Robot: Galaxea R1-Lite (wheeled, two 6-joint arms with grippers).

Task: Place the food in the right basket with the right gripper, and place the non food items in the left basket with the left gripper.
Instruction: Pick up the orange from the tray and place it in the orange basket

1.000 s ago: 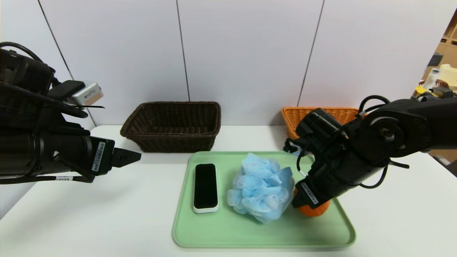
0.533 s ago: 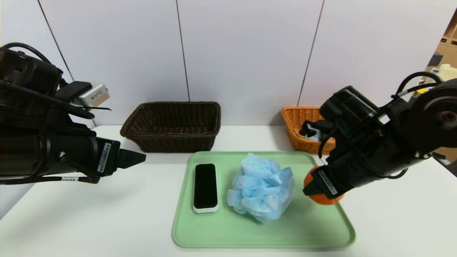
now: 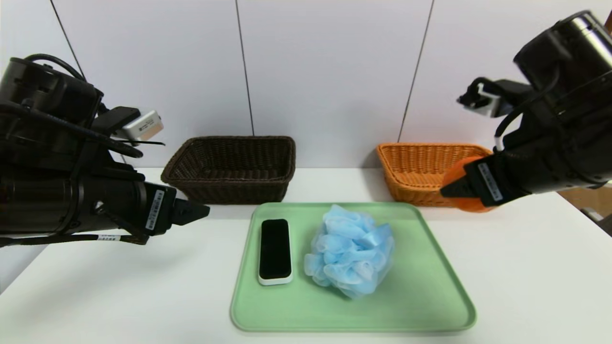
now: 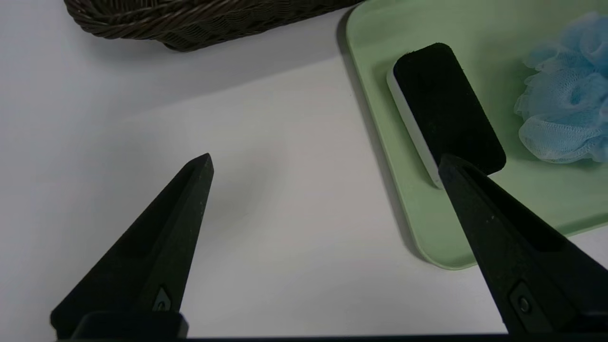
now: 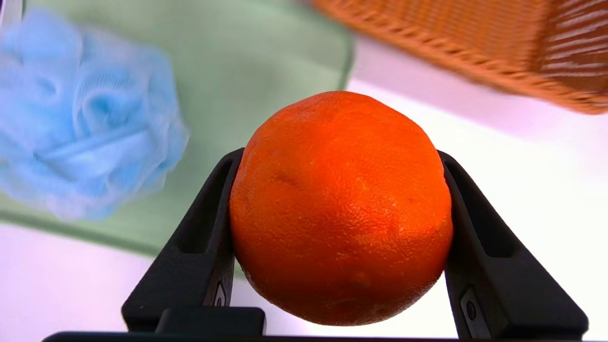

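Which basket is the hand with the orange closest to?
The light orange basket on the right. The right hand holds the orange just by its front rim, while the dark brown basket sits far off on the left.

head camera overlooks all; wrist cameras sit close, sharing the tray (image 3: 444,306).

- The place looks like a lab or office test bay — a plain white table (image 3: 526,267) against pale wall panels (image 3: 325,71) with dark seams.
- Past the right edge, cluttered wooden shelving (image 3: 595,57) shows — a storage corner.
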